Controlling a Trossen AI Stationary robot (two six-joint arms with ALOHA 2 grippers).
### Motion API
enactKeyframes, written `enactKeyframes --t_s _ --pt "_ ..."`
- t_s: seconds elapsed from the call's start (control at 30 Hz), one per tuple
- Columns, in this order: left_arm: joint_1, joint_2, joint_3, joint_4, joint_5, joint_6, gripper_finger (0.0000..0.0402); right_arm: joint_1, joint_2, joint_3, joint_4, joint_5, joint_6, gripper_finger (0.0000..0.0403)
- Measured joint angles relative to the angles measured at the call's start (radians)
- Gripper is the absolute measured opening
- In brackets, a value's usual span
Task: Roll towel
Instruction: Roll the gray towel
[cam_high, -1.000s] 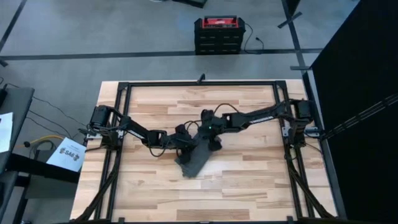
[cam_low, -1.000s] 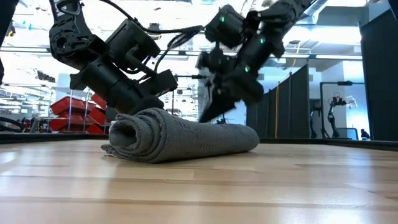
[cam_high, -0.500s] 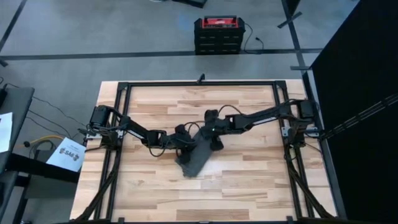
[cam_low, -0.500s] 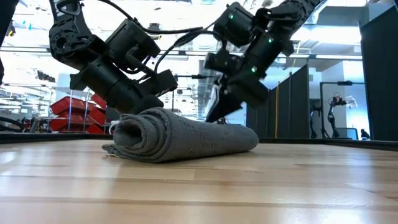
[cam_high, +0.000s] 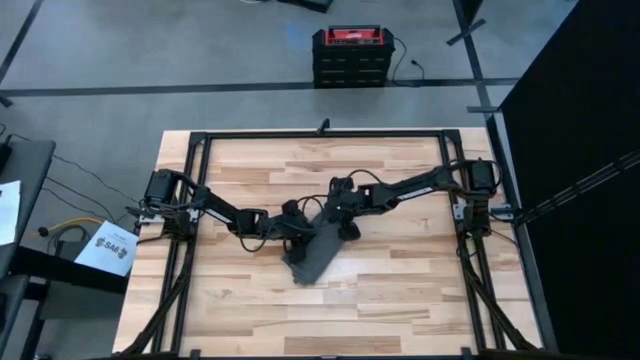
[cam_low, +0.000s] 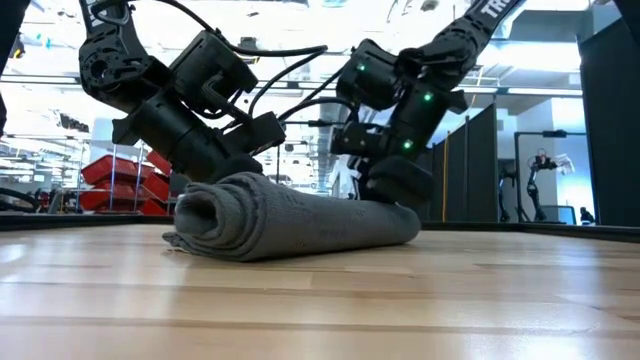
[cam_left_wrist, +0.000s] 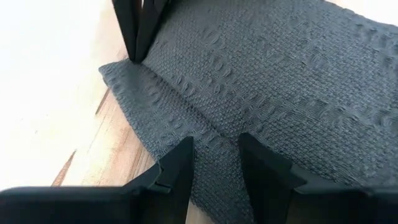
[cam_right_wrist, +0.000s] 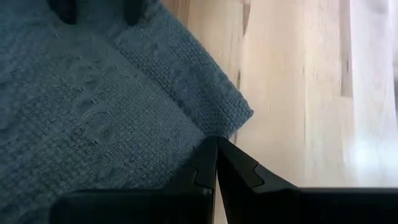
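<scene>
The dark grey towel (cam_high: 314, 250) lies as a loose roll on the wooden table, its spiral end (cam_low: 205, 218) toward the near edge. My left gripper (cam_left_wrist: 214, 149) is open at the far left side of the roll, its fingers astride the towel's hemmed loose edge (cam_left_wrist: 155, 106). My right gripper (cam_right_wrist: 216, 149) is shut at the roll's far right end (cam_low: 395, 212), beside a towel corner (cam_right_wrist: 239, 112). In the low view the roll hides both sets of fingertips. My left gripper has its two open fingertips (cam_left_wrist: 185, 149) on the flat hemmed edge strip (cam_left_wrist: 214, 134) of the towel, coming slanting down from the table's left. No cloth is gathered between them. My right gripper rests its shut fingertips (cam_right_wrist: 208, 155) on the towel's edge (cam_right_wrist: 199, 134) next to the corner, slanting down from the right; the cloth lies flat on the table there.
Black frame rails (cam_high: 320, 136) run around the wooden tabletop (cam_high: 400, 290). A red and black box (cam_high: 350, 55) stands on the floor beyond the far edge. Bare wood lies near and right of the roll.
My right gripper has risen slightly off the towel, shifted toward the roll's far right end and come down there, staying shut. The roll has kept its shape and place. My left gripper has kept still.
</scene>
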Motion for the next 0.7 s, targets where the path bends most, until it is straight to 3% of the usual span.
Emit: enactKeyframes --t_s 0.5,0.7 --pt "0.0 -0.002 0.0 0.0 0.0 -0.003 0.0118 0.054 -0.081 -0.006 0.004 0.065 0.01 0.0" --pt "-0.002 -0.082 -0.01 -0.065 0.004 0.007 0.0118 0.117 -0.111 -0.005 0.036 0.065 0.031 0.0"
